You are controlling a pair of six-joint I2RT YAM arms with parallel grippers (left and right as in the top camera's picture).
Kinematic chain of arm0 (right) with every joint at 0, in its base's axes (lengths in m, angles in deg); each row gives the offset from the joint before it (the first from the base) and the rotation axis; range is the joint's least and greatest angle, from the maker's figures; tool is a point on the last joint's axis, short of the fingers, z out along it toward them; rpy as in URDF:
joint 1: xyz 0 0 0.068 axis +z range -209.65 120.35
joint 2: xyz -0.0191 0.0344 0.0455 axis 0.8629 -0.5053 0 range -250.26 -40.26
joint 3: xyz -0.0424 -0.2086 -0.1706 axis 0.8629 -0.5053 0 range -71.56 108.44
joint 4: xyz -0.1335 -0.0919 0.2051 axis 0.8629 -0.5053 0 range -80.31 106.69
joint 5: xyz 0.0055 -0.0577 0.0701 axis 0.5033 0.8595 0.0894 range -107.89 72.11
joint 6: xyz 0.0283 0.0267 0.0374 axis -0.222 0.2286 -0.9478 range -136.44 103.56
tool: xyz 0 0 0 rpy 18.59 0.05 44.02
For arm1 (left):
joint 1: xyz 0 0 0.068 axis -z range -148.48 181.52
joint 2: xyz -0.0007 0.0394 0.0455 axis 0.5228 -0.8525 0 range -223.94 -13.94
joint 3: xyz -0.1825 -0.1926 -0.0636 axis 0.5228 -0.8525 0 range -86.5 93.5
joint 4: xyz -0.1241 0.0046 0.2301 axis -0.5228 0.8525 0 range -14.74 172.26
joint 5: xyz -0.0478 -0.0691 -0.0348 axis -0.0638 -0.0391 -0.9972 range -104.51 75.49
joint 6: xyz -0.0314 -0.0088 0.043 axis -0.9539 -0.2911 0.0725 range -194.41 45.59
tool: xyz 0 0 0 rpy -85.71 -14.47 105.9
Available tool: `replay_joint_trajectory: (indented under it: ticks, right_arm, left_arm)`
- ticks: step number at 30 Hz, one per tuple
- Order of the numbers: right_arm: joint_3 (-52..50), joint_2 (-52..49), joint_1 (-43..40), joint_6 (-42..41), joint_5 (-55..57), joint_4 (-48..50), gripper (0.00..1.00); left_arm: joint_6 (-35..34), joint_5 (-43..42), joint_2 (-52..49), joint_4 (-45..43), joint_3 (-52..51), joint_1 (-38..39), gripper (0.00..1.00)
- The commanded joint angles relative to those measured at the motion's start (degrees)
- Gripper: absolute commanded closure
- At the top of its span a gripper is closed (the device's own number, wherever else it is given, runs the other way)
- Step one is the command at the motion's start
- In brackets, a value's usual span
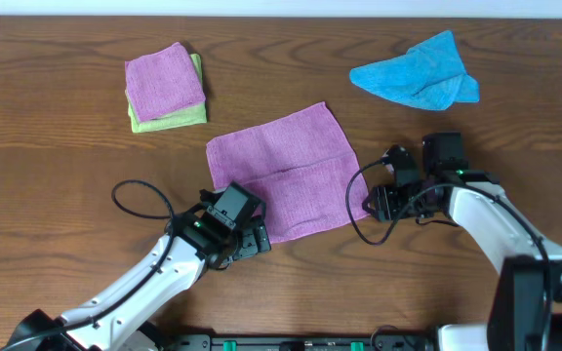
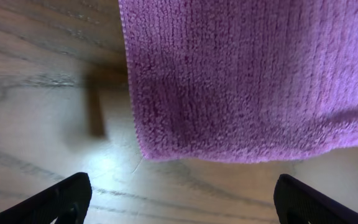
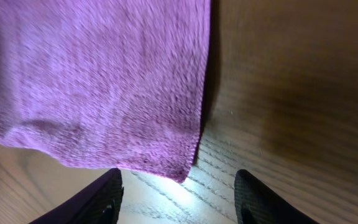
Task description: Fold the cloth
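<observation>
Four cloths: purple cloth [image 1: 283,171] flat, faintly creased; folded pair [image 1: 164,88]; blue heap [image 1: 418,76]. Left end effector [image 2: 182,199] and right end effector [image 3: 179,196] both open.

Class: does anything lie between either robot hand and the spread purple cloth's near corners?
Nothing visible does. Only bare wooden table separates the left hand and right hand from the flat purple microfibre cloth.

Left gripper [image 2: 182,202] jaws spread wide, right gripper [image 3: 179,199] jaws parted, both pointing downward

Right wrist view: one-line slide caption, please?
Open right tool poised at a corner of the purple cloth lying on the wooden table.
</observation>
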Motion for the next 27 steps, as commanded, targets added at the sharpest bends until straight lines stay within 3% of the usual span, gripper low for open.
replay_joint_trajectory:
  ticks: [1,15,27]
  right_arm:
    - [-0.2,-1.9,-0.3,1.1,-1.3,0.1,0.44]
    - [-0.2,-2.2,-0.3,1.1,-1.3,1.0,0.43]
    - [-0.2,-2.2,-0.3,1.0,-0.2,0.7,0.44]
  left_arm:
    - [-3.6,0.2,0.3,-0.9,-2.0,0.2,0.05]
    - [-7.9,3.5,0.3,-17.6,-10.7,0.3,0.05]
    - [-11.4,4.5,-0.9,-22.3,-10.8,2.4,0.03]
